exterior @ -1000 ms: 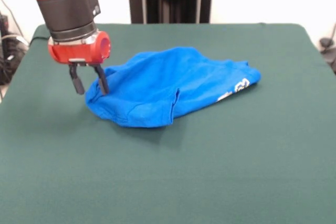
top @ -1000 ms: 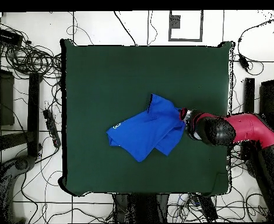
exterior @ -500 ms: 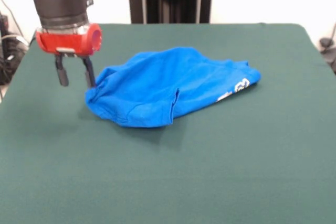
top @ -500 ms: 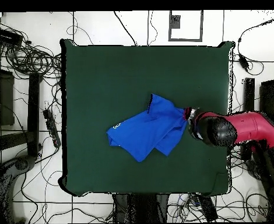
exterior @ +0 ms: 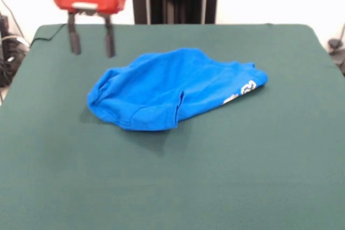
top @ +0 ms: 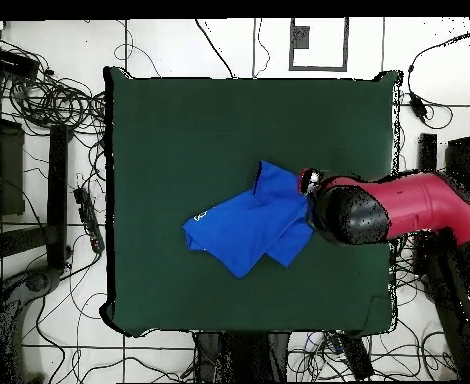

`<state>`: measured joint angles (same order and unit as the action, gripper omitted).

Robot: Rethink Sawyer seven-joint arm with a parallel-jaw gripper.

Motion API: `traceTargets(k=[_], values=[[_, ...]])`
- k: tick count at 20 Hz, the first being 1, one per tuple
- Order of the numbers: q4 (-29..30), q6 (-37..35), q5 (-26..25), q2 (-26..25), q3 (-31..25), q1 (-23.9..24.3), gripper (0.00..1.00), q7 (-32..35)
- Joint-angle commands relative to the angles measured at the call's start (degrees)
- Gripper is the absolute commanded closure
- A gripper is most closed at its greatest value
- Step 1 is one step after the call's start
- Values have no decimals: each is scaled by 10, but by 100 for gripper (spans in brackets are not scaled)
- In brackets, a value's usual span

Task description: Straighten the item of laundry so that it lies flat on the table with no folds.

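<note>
Still rumpled: blue T-shirt [exterior: 172,88] lying in a folded heap around the middle of the green tabletop [exterior: 242,176], well clear of every edge. One layer doubled over another, with a seam running down the front of the heap in the front view. White lettering showing only at the end nearest the tabletop's right edge in that view. Seen from overhead as a folded, roughly diamond-shaped patch [top: 251,227], one narrow flap pointing toward the far edge. Tool [exterior: 90,39] raised above the tabletop, clear of the cloth, over the shirt's end toward the far left corner in the front view. Two dark fingers [exterior: 74,37] hanging straight down, spread apart, nothing between them.
</note>
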<state>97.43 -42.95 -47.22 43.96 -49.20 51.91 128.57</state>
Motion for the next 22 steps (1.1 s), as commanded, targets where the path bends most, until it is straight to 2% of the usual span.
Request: traceTargets(k=[1,5,13,18,22], values=[[70,-9,48,12,62,-86,0,91],[65,21,45,-5,96,-122,0,109],[60,75,58,-23,184,-214,0,195],[30,113,39,-44,300,-308,0,305],[1,152,38,-73,383,-374,0,365]])
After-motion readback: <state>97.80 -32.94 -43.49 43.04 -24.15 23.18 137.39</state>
